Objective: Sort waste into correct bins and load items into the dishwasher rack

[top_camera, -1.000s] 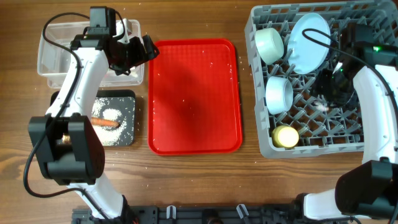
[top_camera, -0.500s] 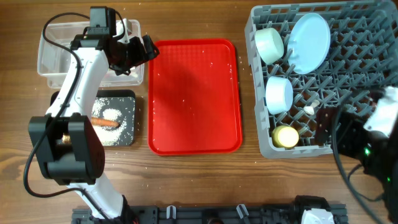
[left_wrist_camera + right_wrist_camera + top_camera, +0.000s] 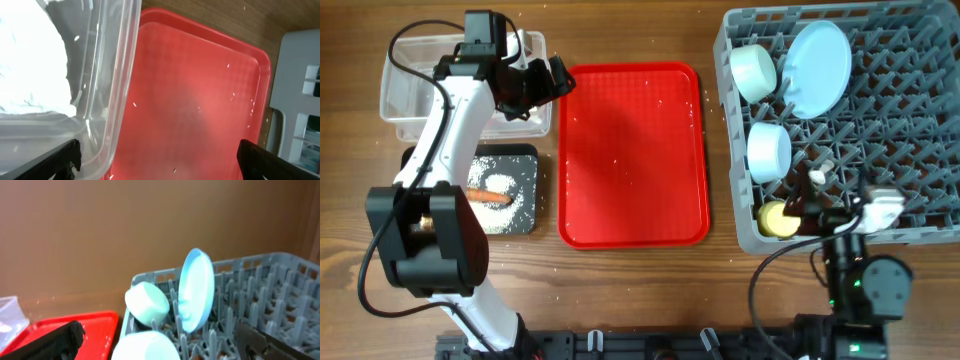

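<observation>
Hovering empty at 10 o'clock, our left gripper point(image 3: 160, 160) gapes over the clear tub point(image 3: 117, 75); sweeping toward the red tray point(image 3: 200, 100) for rice grains point(image 3: 135, 104) could snag its rim. Our right gripper point(image 3: 165, 340), also spread, faces the rack point(image 3: 880, 130) at 3 o'clock.

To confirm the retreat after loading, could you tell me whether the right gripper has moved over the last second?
Yes. The right gripper has pulled back from over the dishwasher rack's right side toward its front edge, near the yellow cup.
</observation>
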{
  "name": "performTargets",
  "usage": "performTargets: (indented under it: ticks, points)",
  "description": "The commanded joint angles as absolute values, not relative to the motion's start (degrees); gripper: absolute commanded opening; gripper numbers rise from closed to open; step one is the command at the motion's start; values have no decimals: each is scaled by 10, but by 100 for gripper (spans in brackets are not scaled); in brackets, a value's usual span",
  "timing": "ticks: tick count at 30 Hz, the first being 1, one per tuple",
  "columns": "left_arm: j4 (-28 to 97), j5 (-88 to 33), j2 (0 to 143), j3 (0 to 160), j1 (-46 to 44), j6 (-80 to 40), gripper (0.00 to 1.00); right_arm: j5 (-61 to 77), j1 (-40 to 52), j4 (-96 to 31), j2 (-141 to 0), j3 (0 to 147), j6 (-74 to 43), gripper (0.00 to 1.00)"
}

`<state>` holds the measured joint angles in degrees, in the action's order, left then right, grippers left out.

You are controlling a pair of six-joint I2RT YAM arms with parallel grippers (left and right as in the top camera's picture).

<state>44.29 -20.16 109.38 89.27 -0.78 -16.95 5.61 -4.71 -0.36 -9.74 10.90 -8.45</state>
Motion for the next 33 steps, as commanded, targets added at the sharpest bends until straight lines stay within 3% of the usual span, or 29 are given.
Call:
performTargets:
  ticks: [1,18,23,31,33]
  points:
    - [441,-198,1085,893,-7,-172,100,74,-36,4,-30,41,-75,100]
    - [441,-195,1085,893,-7,-172,100,78,-32,6,-6,3,-94,100]
    - [441,-130,1076,893,0,-172,100,78,-32,6,-6,3,-94,100]
    - [491,-97,805,891,-18,-163,100,78,-32,6,-6,3,-94,100]
    - [436,-15,708,835,-18,-163,100,78,-32,6,-6,3,-94,100]
